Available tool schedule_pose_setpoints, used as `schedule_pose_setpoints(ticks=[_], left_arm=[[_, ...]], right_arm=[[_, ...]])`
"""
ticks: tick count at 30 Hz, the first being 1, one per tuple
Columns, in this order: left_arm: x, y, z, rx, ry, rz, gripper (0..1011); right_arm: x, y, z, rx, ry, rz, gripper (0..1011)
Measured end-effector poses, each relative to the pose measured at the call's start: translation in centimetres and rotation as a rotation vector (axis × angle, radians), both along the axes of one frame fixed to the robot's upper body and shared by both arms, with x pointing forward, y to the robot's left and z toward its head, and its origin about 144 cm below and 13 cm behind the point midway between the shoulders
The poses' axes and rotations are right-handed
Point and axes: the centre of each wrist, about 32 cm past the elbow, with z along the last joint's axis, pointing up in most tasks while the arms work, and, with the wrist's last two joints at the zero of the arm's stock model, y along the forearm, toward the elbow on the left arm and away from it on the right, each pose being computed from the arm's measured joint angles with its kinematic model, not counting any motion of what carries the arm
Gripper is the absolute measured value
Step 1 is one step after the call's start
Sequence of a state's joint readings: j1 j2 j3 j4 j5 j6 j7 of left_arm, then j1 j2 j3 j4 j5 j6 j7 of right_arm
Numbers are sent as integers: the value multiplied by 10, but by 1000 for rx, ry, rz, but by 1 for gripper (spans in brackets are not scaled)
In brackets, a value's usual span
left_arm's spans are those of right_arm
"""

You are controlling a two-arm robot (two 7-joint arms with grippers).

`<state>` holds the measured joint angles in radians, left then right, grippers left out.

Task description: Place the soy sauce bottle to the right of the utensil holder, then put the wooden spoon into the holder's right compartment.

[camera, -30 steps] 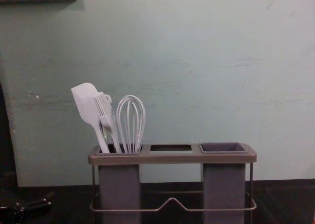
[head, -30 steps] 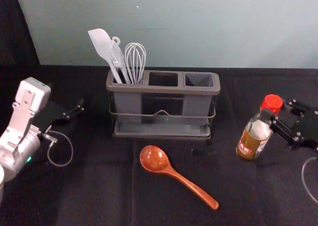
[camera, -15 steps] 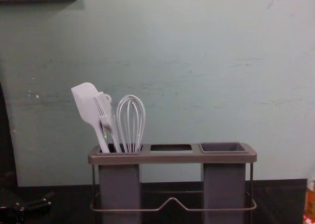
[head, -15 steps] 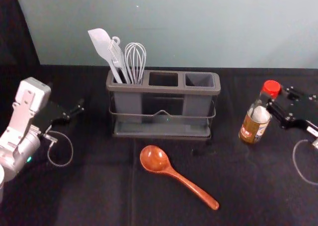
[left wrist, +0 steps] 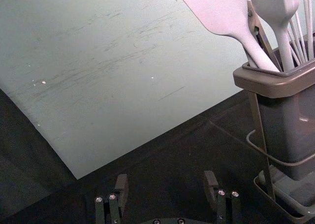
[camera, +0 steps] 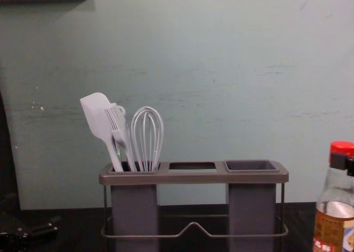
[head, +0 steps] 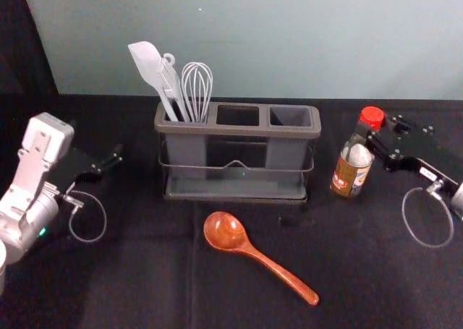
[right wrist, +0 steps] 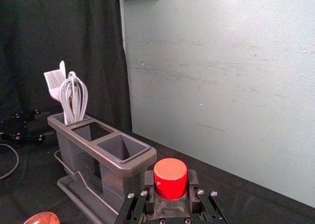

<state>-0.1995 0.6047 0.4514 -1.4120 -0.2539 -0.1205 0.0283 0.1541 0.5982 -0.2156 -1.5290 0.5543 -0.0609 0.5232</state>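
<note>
Black cloth (head: 137, 285), utensils (head: 149, 64) in holder (head: 239, 130)

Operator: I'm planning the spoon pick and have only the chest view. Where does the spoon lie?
Observer: In the head view, the spoon lies in front of the holder, its handle slanting toward the robot's right.

Operator: How is the right gripper set on the bottle?

Observer: In the right wrist view, the right gripper has a finger on each side of the bottle's neck, just below the cap.

Operator: And the left?

Observer: The left gripper, left of the holder, has its fingers apart with nothing between them.
</note>
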Motion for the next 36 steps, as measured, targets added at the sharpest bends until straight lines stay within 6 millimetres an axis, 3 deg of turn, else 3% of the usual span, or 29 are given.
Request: schedule_pose_setpoints(ticks=[15, 36], left_arm=[[0, 0, 0, 0, 0, 0, 1005], [0, 0, 0, 0, 0, 0, 1005]], right_arm=[[22, 12, -5, -3, 9, 1, 385], [30, 11, -19, -11, 17, -13, 385]])
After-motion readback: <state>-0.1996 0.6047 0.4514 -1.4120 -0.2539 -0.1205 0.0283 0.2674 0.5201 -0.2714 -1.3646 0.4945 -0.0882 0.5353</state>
